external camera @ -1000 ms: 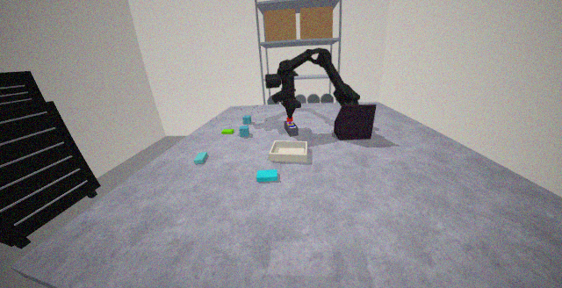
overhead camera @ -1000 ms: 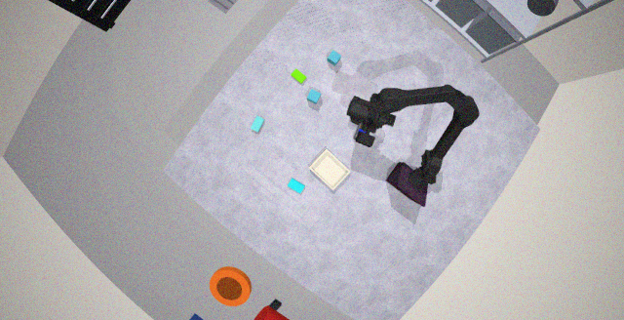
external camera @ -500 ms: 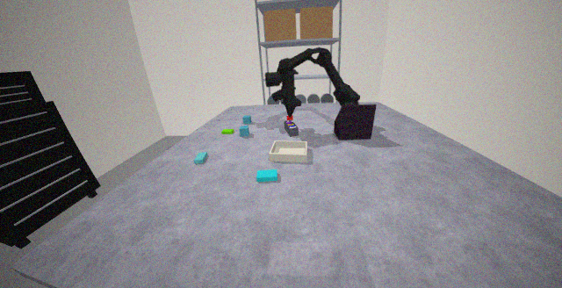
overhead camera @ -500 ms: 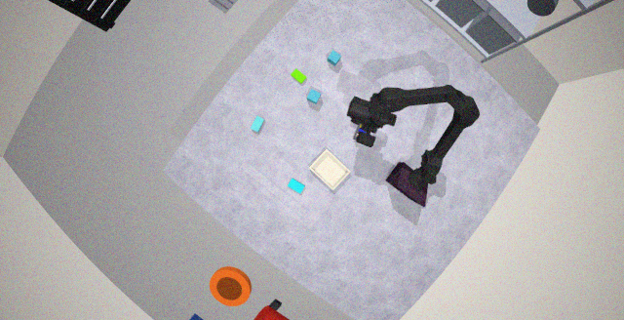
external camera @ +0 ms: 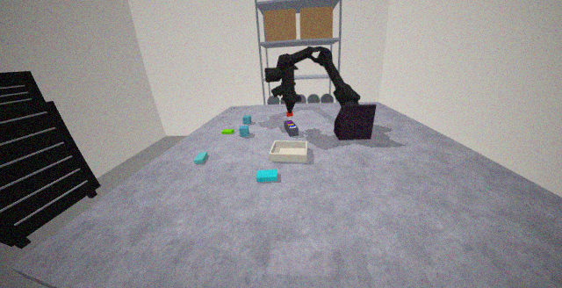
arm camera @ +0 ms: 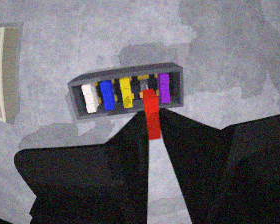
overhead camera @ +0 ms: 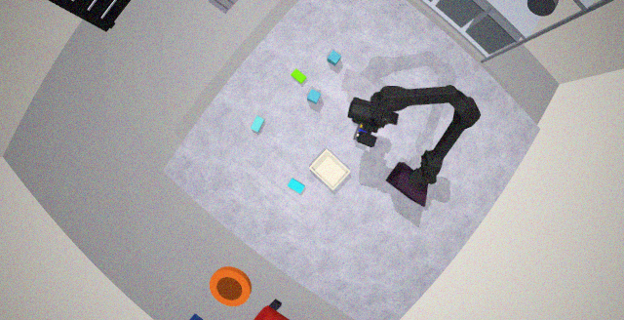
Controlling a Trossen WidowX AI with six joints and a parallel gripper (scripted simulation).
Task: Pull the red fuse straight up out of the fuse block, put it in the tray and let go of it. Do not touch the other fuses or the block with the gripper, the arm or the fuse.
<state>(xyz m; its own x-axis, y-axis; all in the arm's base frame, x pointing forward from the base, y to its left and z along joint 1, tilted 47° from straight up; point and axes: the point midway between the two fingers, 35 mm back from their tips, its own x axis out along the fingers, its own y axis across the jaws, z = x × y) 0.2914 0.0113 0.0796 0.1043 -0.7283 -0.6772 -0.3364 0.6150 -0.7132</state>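
My gripper (external camera: 290, 111) (arm camera: 152, 116) (overhead camera: 367, 139) is shut on the red fuse (external camera: 290, 113) (arm camera: 151, 115) and holds it in the air, clear above the dark fuse block (external camera: 291, 128) (arm camera: 127, 75). In the wrist view the block holds white, blue, yellow and purple fuses, and one slot between yellow and purple stands empty. The cream tray (overhead camera: 330, 169) (external camera: 288, 151) (arm camera: 3, 72) lies on the mat a short way in front of the block, and nothing shows inside it.
Several cyan blocks (external camera: 267, 176) (external camera: 201, 157) (external camera: 244, 131) and a green one (external camera: 227, 131) lie scattered on the grey mat left of the tray. The arm's dark base (external camera: 355, 121) stands right of the block. A shelf rack (external camera: 299, 42) stands behind.
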